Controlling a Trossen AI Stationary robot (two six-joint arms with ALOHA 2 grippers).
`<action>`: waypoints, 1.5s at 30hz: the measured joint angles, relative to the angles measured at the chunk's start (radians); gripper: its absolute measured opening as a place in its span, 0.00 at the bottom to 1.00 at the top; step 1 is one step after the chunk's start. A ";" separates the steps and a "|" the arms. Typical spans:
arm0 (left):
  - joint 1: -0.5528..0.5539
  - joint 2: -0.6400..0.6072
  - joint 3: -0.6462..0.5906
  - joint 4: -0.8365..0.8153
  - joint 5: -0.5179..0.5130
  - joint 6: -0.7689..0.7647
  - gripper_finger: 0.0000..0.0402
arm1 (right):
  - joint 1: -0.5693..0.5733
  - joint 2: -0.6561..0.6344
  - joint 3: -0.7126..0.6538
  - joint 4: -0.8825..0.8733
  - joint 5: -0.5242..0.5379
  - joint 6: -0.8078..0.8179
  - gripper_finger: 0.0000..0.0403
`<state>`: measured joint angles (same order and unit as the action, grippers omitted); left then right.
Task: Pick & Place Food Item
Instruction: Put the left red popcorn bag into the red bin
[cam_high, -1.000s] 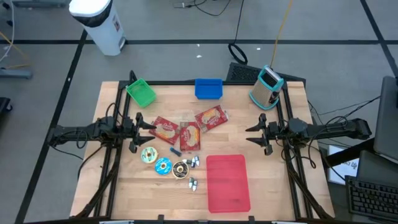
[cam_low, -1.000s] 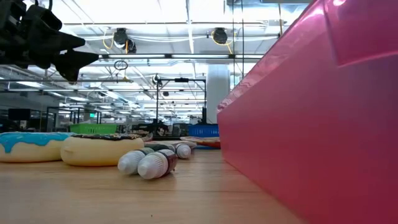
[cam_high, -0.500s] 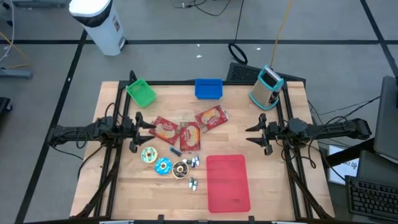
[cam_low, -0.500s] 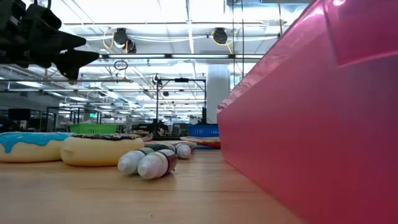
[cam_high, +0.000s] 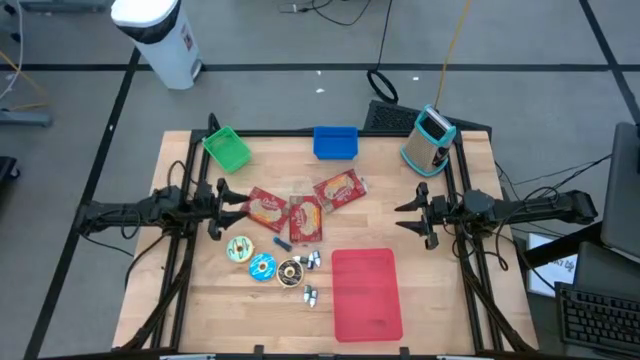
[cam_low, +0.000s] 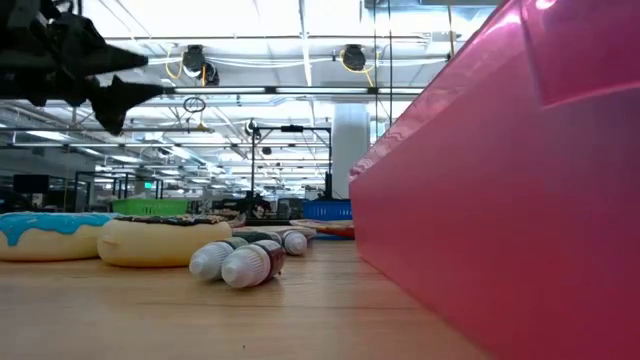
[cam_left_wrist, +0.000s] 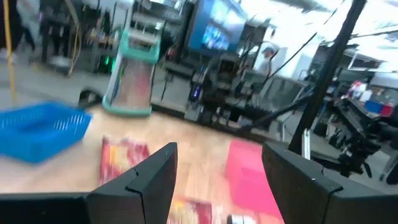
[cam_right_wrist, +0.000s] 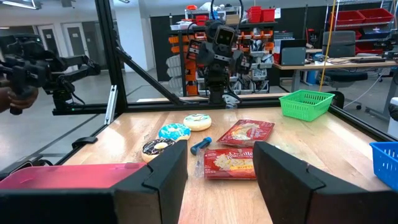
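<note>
Two arms sit retracted at the wooden worktop's (cam_high: 420, 310) side edges, so the pick has not started. Left gripper (cam_high: 228, 199) and right gripper (cam_high: 410, 217) both stand open, holding nothing. Red snack packets (cam_high: 303, 217) lie mid-worktop; three frosted doughnuts (cam_high: 262, 266) sit nearer the front edge beside the flat pink tray (cam_high: 366, 295), probably the drop spot. Next: one gripper reaches out and descends over an item.

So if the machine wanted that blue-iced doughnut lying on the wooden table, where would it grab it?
Probably from straight above, jaws closing across the ring's outer edge. The blue-iced doughnut lies flat on the wooden table, so its sides are low and hard to reach level. The yellow-iced doughnut and dark-iced doughnut flank it, so pinching across the free sides looks safest. The left gripper is nearest, jaws open.
</note>
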<state>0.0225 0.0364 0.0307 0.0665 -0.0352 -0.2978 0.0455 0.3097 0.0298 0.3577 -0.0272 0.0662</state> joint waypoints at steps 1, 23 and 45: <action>0.000 0.016 0.018 -0.040 -0.002 -0.022 0.59 | 0.000 0.000 0.000 0.000 0.000 0.000 0.43; 0.137 0.821 0.240 -0.549 -0.304 -0.652 0.59 | 0.000 0.000 0.000 0.004 0.000 0.000 0.43; 0.147 0.989 0.240 -0.380 -0.255 -0.520 0.05 | 0.000 0.000 0.000 0.004 0.000 0.000 0.43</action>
<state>0.1699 1.0254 0.2712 -0.3137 -0.2901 -0.8173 0.0453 0.3099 0.0297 0.3618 -0.0272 0.0662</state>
